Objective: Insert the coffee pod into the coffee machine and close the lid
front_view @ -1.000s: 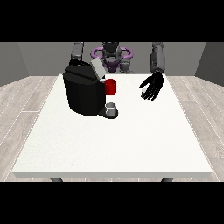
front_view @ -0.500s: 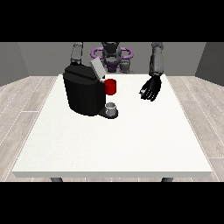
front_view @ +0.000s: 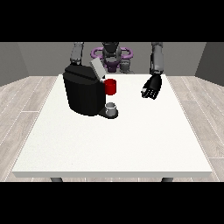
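Fingers curled on nothing, the hand at the view's right hovers beside the coffee machine. We see a grey thing at the machine's base, on the white surface.

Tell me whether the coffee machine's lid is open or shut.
Open: the grey lid stands tilted up above the black coffee machine.

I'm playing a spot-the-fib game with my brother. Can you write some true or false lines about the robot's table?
1. The coffee machine is black. True.
2. A hand shows at the view's right, apart from the machine. True.
3. The machine's lid is shut flat. False: it sticks up, open.
4. The red thing at the machine lies on the floor. False: it sits at the machine's front.
5. The table is green. False: it is white.
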You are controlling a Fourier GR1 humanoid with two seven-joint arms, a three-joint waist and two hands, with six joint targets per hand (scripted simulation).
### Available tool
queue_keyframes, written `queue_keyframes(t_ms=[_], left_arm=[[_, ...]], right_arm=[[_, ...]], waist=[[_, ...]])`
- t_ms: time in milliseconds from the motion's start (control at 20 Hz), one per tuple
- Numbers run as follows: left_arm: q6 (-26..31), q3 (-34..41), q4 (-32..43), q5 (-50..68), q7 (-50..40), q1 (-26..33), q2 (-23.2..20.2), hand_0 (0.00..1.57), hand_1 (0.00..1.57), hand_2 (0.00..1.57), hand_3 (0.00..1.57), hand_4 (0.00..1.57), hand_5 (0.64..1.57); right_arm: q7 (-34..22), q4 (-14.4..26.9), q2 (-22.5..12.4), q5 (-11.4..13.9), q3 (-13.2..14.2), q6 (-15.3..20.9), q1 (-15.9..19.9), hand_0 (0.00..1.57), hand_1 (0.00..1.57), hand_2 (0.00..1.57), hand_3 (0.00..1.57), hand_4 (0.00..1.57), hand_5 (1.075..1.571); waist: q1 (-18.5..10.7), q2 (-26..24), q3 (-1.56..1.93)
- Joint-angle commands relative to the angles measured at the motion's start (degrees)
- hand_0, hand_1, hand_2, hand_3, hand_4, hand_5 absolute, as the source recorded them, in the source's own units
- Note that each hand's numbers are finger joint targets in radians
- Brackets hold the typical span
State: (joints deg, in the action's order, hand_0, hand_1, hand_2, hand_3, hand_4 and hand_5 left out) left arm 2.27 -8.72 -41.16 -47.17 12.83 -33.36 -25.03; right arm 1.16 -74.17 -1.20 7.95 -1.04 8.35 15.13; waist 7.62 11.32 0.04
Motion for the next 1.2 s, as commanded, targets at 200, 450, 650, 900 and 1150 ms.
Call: queue_keyframes(t_ms=[200, 450, 650, 900, 1150], left_arm=[[0.7, 3.6, 0.7, 1.9, 4.4, -3.0, 1.9, 1.37, 1.37, 1.37, 1.30, 0.48, 1.571], [6.6, 4.3, -0.6, 3.6, 1.7, -4.2, 5.3, 1.45, 1.45, 1.43, 1.35, 0.53, 1.571], [14.4, 4.3, -3.6, 4.4, -0.2, -9.2, 4.5, 1.38, 1.38, 1.38, 1.33, 0.49, 1.571], [16.8, 3.6, -4.9, 3.5, -4.6, -10.2, 8.3, 1.40, 1.40, 1.39, 1.33, 0.54, 1.571], [17.5, 5.8, -5.3, 3.6, -4.5, -12.7, 7.5, 1.42, 1.42, 1.40, 1.34, 0.56, 1.571]], right_arm=[[0.9, 3.2, -1.8, 2.4, 0.9, 1.8, -0.7, 0.00, 0.00, 0.00, 0.00, 0.00, 1.571], [1.3, 7.4, -0.8, 2.0, 1.6, 2.2, -2.2, 0.00, 0.00, 0.00, 0.00, 0.00, 1.571], [4.7, 11.8, -0.2, 3.3, 2.8, 5.3, -1.1, 0.00, 0.00, 0.00, 0.00, 0.00, 1.571], [-0.3, 10.3, -1.2, 3.9, 1.1, 2.7, -0.9, 0.00, 0.00, 0.00, 0.00, 0.00, 1.571], [0.3, 8.7, -2.4, 2.1, 2.3, 0.5, 0.9, 0.00, 0.00, 0.00, 0.00, 0.00, 1.571]], waist=[[-0.6, -1.7, -0.07], [-1.8, -5.8, -0.03], [-3.5, -6.9, -0.01], [-1.9, -10.1, -0.03], [-0.7, -8.3, -0.04]])
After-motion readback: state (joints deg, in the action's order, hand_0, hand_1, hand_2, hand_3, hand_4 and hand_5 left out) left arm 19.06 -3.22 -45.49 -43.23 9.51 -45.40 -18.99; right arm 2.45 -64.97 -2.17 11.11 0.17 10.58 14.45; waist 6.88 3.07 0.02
